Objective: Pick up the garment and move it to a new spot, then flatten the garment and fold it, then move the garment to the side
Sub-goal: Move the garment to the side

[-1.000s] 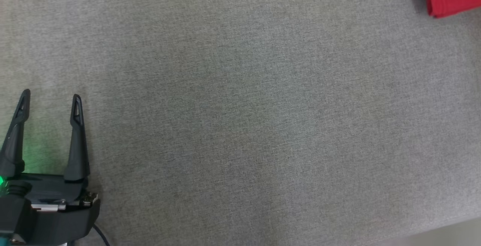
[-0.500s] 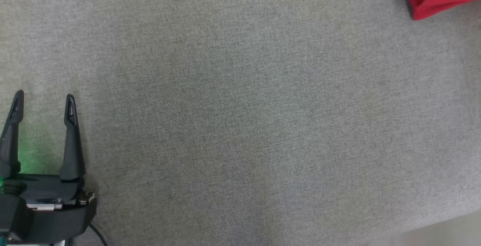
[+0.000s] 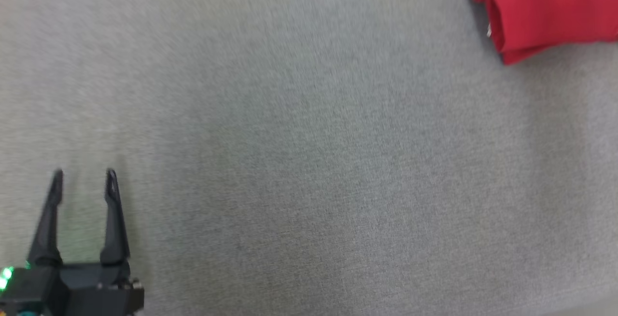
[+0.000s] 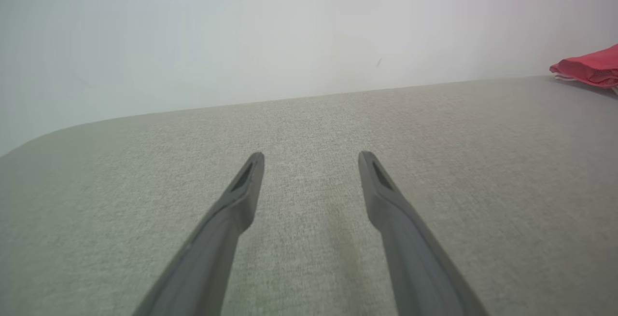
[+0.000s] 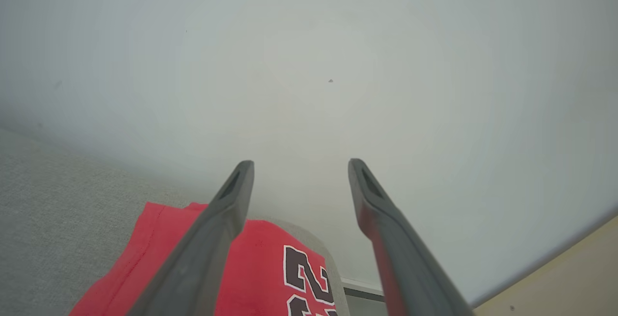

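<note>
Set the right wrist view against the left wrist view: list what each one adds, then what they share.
Right wrist view: the right gripper, open, with the red garment close below its fingers, its dark number print showing, and a beige strip at the lower right corner.
Left wrist view: the left gripper, open and empty, over a wide stretch of the grey cloth surface, the red garment small at the far right edge.
Shared: the red garment, the grey cloth surface, the pale wall behind.
</note>
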